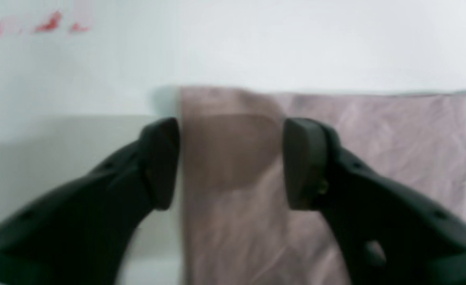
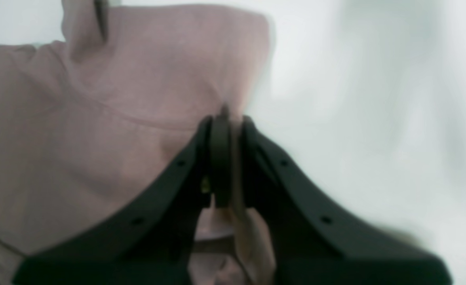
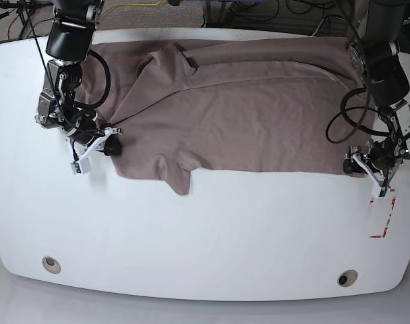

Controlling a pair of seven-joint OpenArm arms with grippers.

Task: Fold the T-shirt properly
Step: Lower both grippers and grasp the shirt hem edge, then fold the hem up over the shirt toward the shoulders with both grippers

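Two wrist views show what base hides: right tool [image 2: 227,158] pinching the T-shirt [image 3: 245,115] (its edge), left tool [image 1: 231,162] spread.

Left gripper [image 1: 231,162]: hanging low with its jaws spread wide apart.
Right gripper [image 2: 225,158]: pinching its jaws together on the T-shirt [image 2: 110,118].

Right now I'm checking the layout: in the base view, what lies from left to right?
Right gripper shut on the shirt's edge → T-shirt → left gripper → red-marked tag.
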